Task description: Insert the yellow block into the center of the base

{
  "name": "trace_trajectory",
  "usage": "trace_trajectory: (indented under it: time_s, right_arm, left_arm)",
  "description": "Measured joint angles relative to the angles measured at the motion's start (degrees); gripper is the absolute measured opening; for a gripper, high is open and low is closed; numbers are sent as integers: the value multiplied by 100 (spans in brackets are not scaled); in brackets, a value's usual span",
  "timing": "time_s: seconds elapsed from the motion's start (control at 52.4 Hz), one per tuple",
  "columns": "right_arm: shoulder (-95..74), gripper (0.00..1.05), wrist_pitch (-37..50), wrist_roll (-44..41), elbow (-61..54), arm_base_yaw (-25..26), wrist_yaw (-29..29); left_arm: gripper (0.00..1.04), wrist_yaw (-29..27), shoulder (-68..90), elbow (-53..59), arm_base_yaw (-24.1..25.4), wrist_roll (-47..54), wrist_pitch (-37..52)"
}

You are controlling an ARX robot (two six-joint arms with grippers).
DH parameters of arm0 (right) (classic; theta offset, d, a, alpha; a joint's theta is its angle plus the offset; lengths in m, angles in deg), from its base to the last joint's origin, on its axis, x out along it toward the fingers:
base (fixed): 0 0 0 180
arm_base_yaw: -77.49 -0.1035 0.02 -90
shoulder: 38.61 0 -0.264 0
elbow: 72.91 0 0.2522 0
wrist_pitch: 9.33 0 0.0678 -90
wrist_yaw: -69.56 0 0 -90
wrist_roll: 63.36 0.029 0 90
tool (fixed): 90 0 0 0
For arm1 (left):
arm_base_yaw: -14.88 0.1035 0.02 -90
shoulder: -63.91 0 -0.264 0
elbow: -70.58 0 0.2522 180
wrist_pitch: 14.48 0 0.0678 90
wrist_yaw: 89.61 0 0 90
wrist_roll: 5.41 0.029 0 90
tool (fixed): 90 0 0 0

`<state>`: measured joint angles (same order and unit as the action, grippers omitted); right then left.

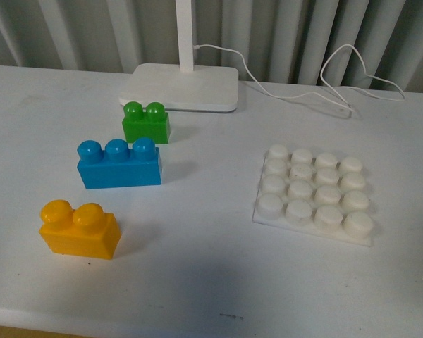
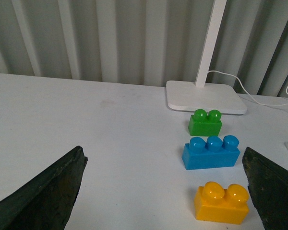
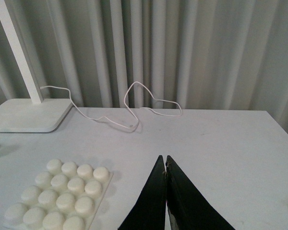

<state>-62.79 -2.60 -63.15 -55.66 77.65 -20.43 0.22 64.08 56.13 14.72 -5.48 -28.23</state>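
Note:
The yellow block (image 1: 80, 229) stands upright on the white table at the front left, two studs up. It also shows in the left wrist view (image 2: 222, 202), between my wide-open left gripper's (image 2: 164, 155) black fingers (image 2: 48, 191) and nearer the other finger, apart from both. The base (image 1: 315, 193), a white square plate with a 4x4 stud grid, lies flat at the right with nothing on it. It also shows in the right wrist view (image 3: 58, 194). My right gripper (image 3: 164, 160) is shut and empty, beside the base. Neither arm shows in the front view.
A blue three-stud brick (image 1: 119, 163) and a green two-stud brick (image 1: 146, 122) stand behind the yellow block. A white lamp base (image 1: 180, 87) with its post and a looping white cable (image 1: 345, 70) sit at the back, before grey curtains.

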Motion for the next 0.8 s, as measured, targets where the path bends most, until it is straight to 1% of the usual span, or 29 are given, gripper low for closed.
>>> trace_trajectory:
  time_s: [0.191,0.267,0.363,0.726,0.764,0.802]
  right_arm:
    - [485,1,-343,0,-140,0,0]
    - [595,1,-260,0,-280,0,2]
    - [743,1,-365,-2,-317,0,2]
    - [1427,1,-1038,-2,-317,0,0]
    - [1864,1,-1635,-2,-313,0,2]
    - [2142,1,-1958,-4,-313,0,4]
  left_arm:
    - [98,2,0,0,0,0,0]
    - [98,0,2,0,0,2,0]
    - [98,2,0,0,0,0,0]
    - [98,2,0,0,0,0,0]
    - [98,2,0,0,0,0,0]
    - [98,-2,2,0,0,0,0]
